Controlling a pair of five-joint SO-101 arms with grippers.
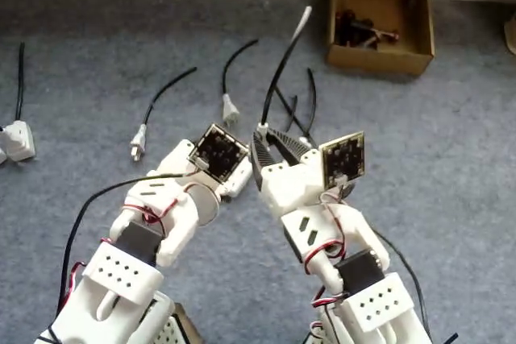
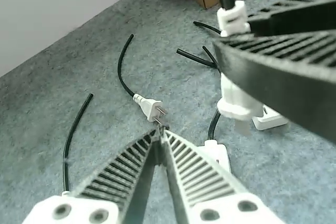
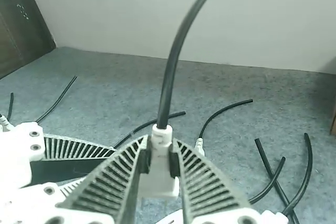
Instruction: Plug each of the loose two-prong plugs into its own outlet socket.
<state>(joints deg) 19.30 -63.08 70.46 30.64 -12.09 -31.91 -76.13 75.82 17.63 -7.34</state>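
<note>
My right claw (image 3: 160, 142) clenches the white two-prong plug (image 3: 157, 181) upright mid-frame, prongs down, black cord (image 3: 173, 66) rising overhead; my left claw (image 2: 161, 131) sits clenched on nothing.

A carpeted room: grey carpet (image 1: 451, 167), white wall (image 3: 262, 14).

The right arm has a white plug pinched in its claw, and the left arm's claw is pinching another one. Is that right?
Not quite. The right gripper does pinch a white plug, but the left gripper is shut on nothing: the left wrist view shows the loose plug lying on the carpet just ahead of its tips.
</note>
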